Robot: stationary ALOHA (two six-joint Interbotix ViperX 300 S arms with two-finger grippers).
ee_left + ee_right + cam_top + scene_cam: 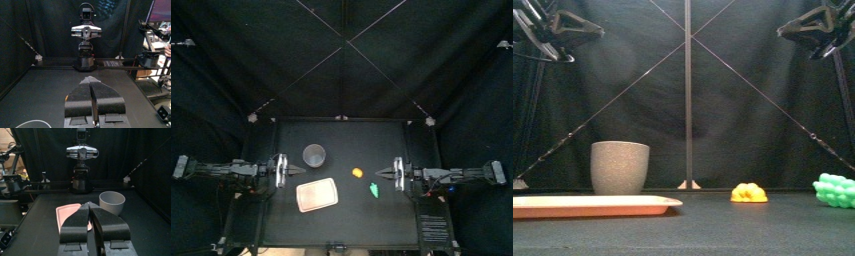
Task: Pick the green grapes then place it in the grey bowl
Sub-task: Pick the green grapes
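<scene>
Green grapes (pixel 835 190): a small knobbly bunch lying on the right half of the bench (pixel 345 140), toward the near edge, untouched and clear of everything else. From where I stand it reads as a moulded toy, so probably light and fairly stiff, not fragile. Its rounded lobes look smooth and may let a shallow pinch slide off. The best hold is likely from above, across the narrower width at the middle of the bunch, with the jaws seated in the dips between lobes rather than on their crowns.

Yellow toy (pixel 750 193): near the grapes, a little to their left and farther back, not touching. It leaves room for a descent but should be avoided.

Pink tray (pixel 593 205): flat on the left half of the bench, well apart from the grapes.

Grey bowl (pixel 620 167): a tall speckled cup, upright, mouth open, standing beyond the tray on the far left. It looks light enough to tip if clipped at the rim.

Right gripper (pixel 90 204): raised at the right side, jaws pressed together, holding nothing. It is the arm nearer the grapes.

Left gripper (pixel 91 80): raised at the left side, jaws likewise closed and empty.
</scene>
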